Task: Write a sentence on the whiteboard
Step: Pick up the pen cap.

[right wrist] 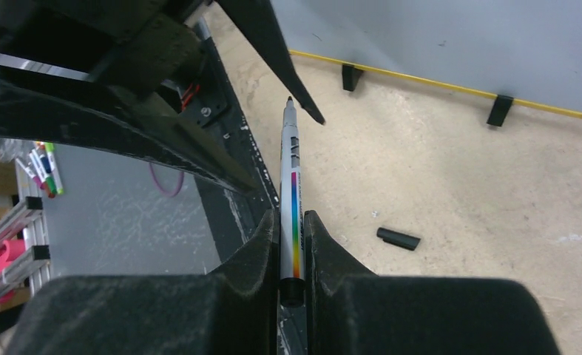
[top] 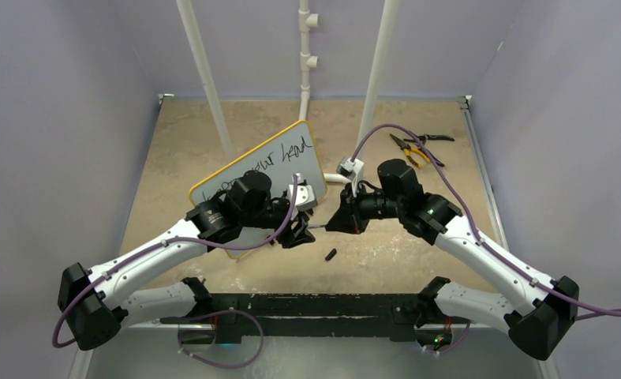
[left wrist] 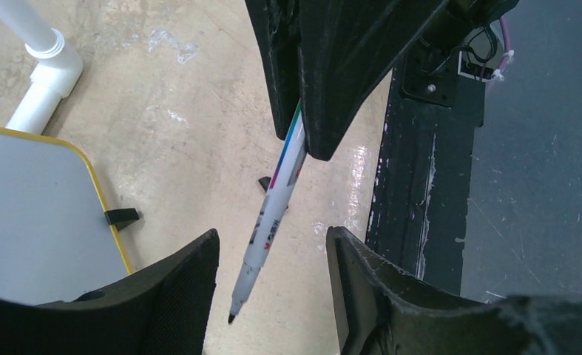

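The whiteboard (top: 311,167), pale with a yellow frame, stands tilted at mid-table; it also shows in the left wrist view (left wrist: 36,214) and the right wrist view (right wrist: 458,37). The sentence (top: 279,155) shows black words "your head"; my left arm hides the rest. My right gripper (top: 342,221) (right wrist: 291,218) is shut on a white uncapped marker (right wrist: 291,170) with a rainbow stripe, held above the table. The marker (left wrist: 273,222) points its tip between the fingers of my left gripper (top: 301,230) (left wrist: 273,235), which is open and not touching it.
The black marker cap (top: 331,254) (right wrist: 398,237) lies on the table in front of the grippers. Pliers (top: 416,146) lie at the back right. White pipes (top: 304,47) stand behind the board. A black rail (top: 315,304) runs along the near edge.
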Controlling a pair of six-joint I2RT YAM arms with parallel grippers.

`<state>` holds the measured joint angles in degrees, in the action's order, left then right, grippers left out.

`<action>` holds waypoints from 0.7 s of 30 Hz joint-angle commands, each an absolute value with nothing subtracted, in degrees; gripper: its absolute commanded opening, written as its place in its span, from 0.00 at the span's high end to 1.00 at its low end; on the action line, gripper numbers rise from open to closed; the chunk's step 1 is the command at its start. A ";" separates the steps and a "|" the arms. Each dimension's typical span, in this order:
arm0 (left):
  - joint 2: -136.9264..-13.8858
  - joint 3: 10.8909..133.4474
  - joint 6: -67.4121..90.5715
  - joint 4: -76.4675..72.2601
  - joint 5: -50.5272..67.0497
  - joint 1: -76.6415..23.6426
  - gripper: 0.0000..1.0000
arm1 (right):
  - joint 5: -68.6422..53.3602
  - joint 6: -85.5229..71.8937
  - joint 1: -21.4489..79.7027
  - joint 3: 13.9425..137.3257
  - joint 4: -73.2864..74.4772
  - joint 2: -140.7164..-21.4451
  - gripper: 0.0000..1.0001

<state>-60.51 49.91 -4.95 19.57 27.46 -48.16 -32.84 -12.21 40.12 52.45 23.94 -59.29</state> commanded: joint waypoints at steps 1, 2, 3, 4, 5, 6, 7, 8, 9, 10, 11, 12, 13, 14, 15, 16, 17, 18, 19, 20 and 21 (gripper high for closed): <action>-61.58 49.69 -3.55 16.66 29.55 -49.07 0.47 | -37.57 -10.42 40.49 56.04 24.70 -58.92 1.00; -61.81 49.66 -3.52 16.57 30.24 -49.28 0.50 | -37.69 -10.27 40.51 56.19 24.80 -59.01 1.00; -61.93 49.60 -3.53 16.53 30.99 -49.41 0.55 | -37.64 -10.09 40.56 56.31 24.96 -59.10 1.00; -62.03 49.62 -3.47 16.52 31.63 -49.58 0.62 | -37.43 -9.92 40.52 56.46 25.10 -59.19 1.00; -62.11 49.59 -3.51 16.52 32.03 -49.65 0.71 | -37.32 -9.78 40.58 56.51 25.13 -59.24 1.00; -62.14 49.58 -3.51 16.52 32.34 -49.74 0.88 | -37.15 -9.68 40.59 56.59 24.98 -59.32 1.00; -62.11 49.53 -3.44 16.53 32.59 -49.75 1.00 | -37.03 -9.82 40.60 56.48 24.15 -59.18 1.00; -61.99 49.47 -3.24 16.29 32.66 -49.75 1.00 | -36.75 -10.32 40.59 56.06 22.84 -58.87 1.00; -61.85 49.15 -2.84 15.96 32.81 -49.75 1.00 | -35.94 -11.37 40.54 55.39 20.91 -58.24 0.97; -61.65 48.87 -2.30 15.39 32.70 -49.75 1.00 | -34.65 -13.33 40.55 54.47 18.62 -57.26 0.87; -61.47 48.65 -1.35 14.83 32.39 -49.75 1.00 | -33.36 -15.31 40.52 53.26 15.94 -56.04 0.75; -61.36 48.35 -0.60 14.43 31.75 -49.75 1.00 | -32.65 -17.22 40.57 51.86 12.93 -54.19 0.65; -61.27 48.15 0.49 14.12 30.66 -49.75 1.00 | -32.28 -19.18 40.52 49.98 9.85 -52.63 0.58; -61.07 47.94 2.46 13.58 29.21 -49.75 1.00 | -31.51 -21.82 40.52 48.16 6.25 -51.04 0.51; -60.71 47.22 4.00 12.64 27.79 -49.67 1.00 | -30.65 -24.23 40.56 45.34 2.80 -49.66 0.47; -59.96 46.58 5.77 11.40 26.65 -49.66 1.00 | -29.23 -26.63 40.52 43.10 -1.29 -48.27 0.45; -59.35 45.80 7.71 9.96 25.89 -49.66 1.00 | -27.85 -29.15 40.52 40.86 -5.19 -47.00 0.19; -58.66 45.02 9.59 8.34 25.36 -49.66 1.00 | -27.07 -31.28 40.52 38.46 -8.46 -45.81 0.11; -58.10 44.09 11.70 6.63 25.12 -49.70 1.00 | -26.08 -33.27 40.53 36.48 -10.95 -44.84 0.09; -57.49 43.06 13.65 4.67 24.99 -49.66 1.00 | -24.85 -34.91 40.54 34.79 -12.98 -43.94 0.09; -56.95 42.08 15.39 2.76 25.12 -49.66 1.00 | -23.61 -36.50 40.54 32.97 -15.22 -43.00 0.09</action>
<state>-60.12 44.95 5.76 12.16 27.40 -49.80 -29.67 -26.11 40.49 38.65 0.38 -45.71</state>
